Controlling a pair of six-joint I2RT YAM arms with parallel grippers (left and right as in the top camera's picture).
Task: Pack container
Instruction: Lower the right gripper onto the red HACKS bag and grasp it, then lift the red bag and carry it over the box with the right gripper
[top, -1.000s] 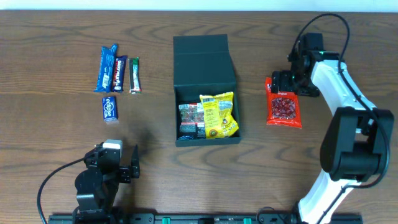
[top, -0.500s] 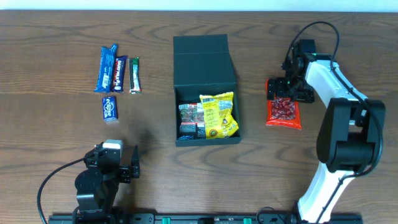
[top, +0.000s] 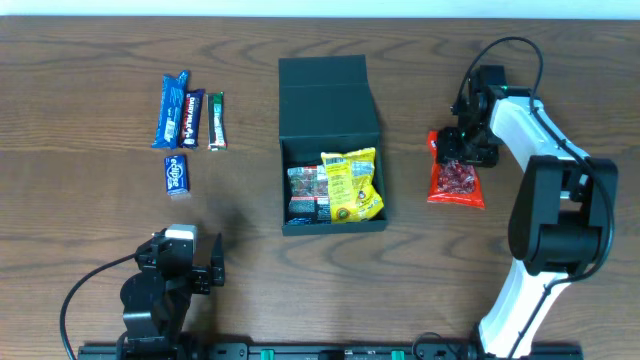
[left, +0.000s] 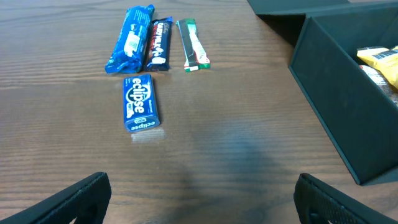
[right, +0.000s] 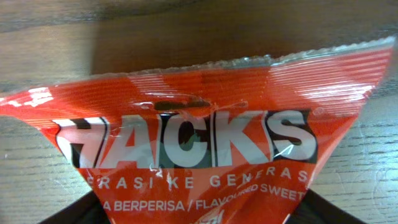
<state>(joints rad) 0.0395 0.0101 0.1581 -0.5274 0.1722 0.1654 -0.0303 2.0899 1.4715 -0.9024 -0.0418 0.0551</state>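
The container (top: 328, 100) is a dark green-black matte box with squared walls. Its flap lid is thrown back flat on the far side, and it sits mid-counter (top: 90, 230) with its open compartment toward the robot. From above, a yellow packet (top: 352, 185) shows inside, against the right wall, with a jumble of small wrapped packets (top: 305, 192) beside it. The left wrist view catches only the container's near-left wall and a sliver of yellow, but it makes the lettering readable on the blue Eclipse pack (left: 140, 103). That pack lies just in front of a blue bar (left: 130, 38), a dark bar (left: 159, 45) and a green-and-white stick (left: 193, 45). The right wrist view alone reads "HACKS" on the red packet (right: 199, 143), whose crimped top edge fills it. The left hand (left: 202, 199) is spread wide and holds nothing; the container is ahead of it, to its right. The right hand (top: 462, 148) is down on the red packet's far end, well apart from the container's right side. Its dark fingers (right: 314, 211) show beside the packet, but I cannot tell whether they pinch it.
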